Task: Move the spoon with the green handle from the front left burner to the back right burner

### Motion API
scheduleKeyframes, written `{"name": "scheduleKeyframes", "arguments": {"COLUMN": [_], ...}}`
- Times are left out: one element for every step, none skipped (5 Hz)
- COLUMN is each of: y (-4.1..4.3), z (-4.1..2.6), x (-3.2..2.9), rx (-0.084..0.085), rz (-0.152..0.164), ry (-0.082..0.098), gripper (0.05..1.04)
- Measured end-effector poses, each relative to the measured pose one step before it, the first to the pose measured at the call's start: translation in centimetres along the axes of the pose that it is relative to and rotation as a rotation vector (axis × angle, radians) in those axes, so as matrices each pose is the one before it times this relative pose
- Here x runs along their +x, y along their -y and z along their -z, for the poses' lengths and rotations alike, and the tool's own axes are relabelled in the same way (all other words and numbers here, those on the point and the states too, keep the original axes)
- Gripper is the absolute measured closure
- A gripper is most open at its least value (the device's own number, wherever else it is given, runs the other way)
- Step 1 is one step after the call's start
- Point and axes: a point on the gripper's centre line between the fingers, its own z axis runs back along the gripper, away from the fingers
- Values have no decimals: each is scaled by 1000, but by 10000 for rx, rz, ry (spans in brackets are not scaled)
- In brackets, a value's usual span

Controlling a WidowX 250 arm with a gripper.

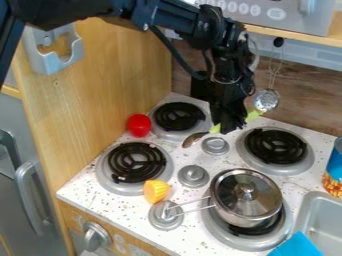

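1. My end effector (232,128) hangs over the back of the white, speckled stovetop (200,244), its fingers closed around the spoon.
2. The spoon (194,140) is tilted between the two back burners; its smooth green handle passes through my grip, and its darker, oval end points down toward the front left, near a round metal cap (215,145).
3. I see four black coil burners in shiny, round metal pans.
4. On the front right one sits a polished steel pot (235,218) with a domed glass lid (248,192); its thin wire handle (192,206) sticks out leftward.
5. A ribbed yellow cup (156,191) lies beside the front left burner (137,162).
6. A smooth, rounded red ball (139,125) is by the wooden panel (110,80).
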Motion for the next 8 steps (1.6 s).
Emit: {"name": "scheduleKeyframes", "arguments": {"y": [199,312,-256,637,-461,1171,-270,1002], "z": [-653,-134,352,788,264,2057,249,1745], "x": [1182,1343,1237,413,415,-163,1027,287], "rx": [-225,-351,185,-2,475,-252,402,-432], "rz": [1897,2203,1095,1085,495,352,170,10], "ry": [533,856,890,489,5,-92,177,-52], "gripper": [683,683,683,683,683,683,683,683]}}
